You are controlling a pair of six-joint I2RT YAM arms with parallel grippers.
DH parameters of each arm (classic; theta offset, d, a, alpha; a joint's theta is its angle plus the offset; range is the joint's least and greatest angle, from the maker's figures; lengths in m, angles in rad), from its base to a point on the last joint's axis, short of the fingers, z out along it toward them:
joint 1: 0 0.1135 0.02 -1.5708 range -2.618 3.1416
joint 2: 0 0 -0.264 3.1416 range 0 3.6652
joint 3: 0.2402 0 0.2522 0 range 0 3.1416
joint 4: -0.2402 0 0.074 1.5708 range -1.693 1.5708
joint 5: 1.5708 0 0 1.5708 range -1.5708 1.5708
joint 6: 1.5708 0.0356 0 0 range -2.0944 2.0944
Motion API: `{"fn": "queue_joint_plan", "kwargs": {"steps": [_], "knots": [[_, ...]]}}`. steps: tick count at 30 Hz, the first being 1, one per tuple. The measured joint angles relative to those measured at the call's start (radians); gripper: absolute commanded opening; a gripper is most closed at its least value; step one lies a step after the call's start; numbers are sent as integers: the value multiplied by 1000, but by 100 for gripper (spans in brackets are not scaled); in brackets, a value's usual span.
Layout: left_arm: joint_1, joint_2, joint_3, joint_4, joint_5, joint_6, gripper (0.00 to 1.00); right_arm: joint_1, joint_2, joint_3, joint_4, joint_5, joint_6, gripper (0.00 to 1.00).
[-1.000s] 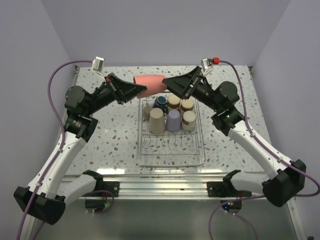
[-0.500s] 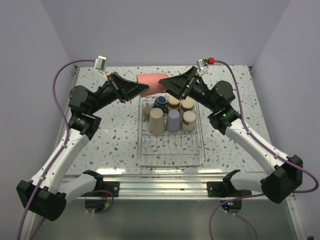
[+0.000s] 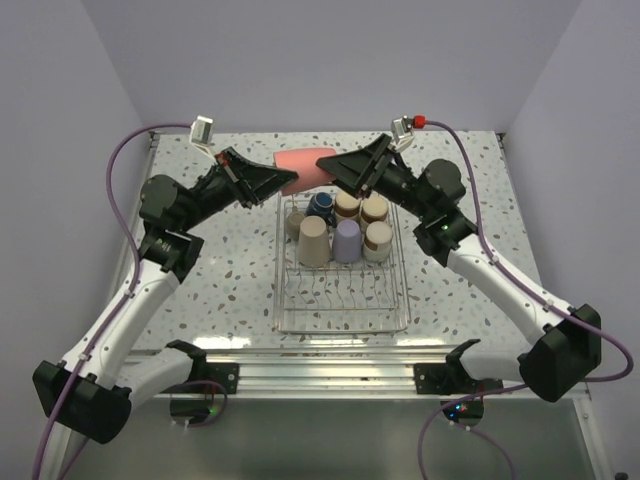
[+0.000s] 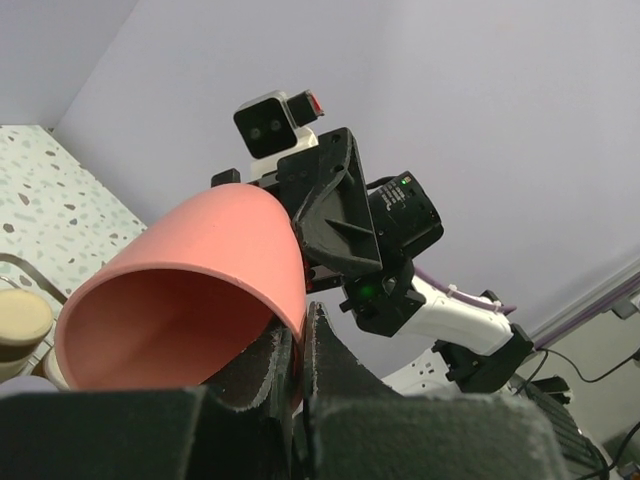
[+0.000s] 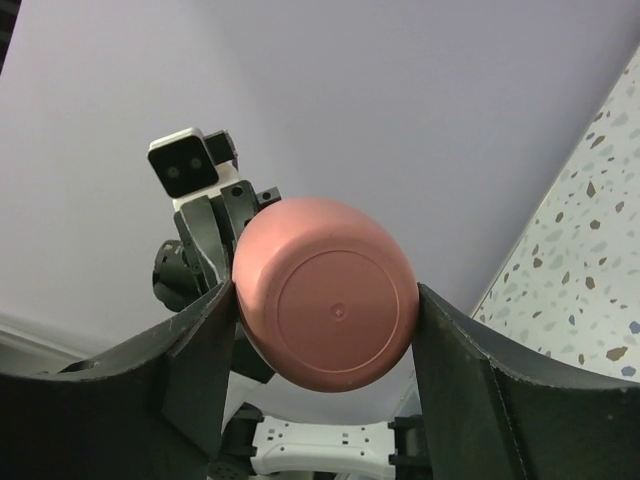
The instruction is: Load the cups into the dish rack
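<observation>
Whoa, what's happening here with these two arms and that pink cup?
A coral-pink cup hangs in the air between the two arms, near the far end of the dish rack. The left gripper pinches the cup's rim. The right gripper has its fingers on either side of the base, though whether they grip it is unclear. Seven other cups already sit in the rack.

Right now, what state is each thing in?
coral-pink cup: held in the air, lying sideways between both grippers.
left gripper: fingers shut on the cup's rim.
right gripper: fingers bracket the cup's base; grip unclear.
dish rack: seven cups standing in its far half.
</observation>
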Motion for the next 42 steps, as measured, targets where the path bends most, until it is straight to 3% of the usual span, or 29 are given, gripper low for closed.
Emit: {"fn": "queue_joint_plan", "kwargs": {"steps": [8,11,15,24,33,42], "knots": [[-2,-29,-6,-101,-2,57,16,4,-21,0,-76,0,-47,4],[-5,-40,-8,-157,6,90,25,5,-37,3,-126,3,-76,2],[-10,-48,-8,-234,5,138,46,6,-70,25,-226,19,-144,2],[-16,-66,-2,-459,-58,272,71,6,-136,73,-454,88,-311,0],[-16,-64,74,-797,-315,435,75,27,-288,110,-851,232,-592,0],[-16,-38,93,-942,-476,513,74,212,-441,-4,-1164,412,-720,0]]}}
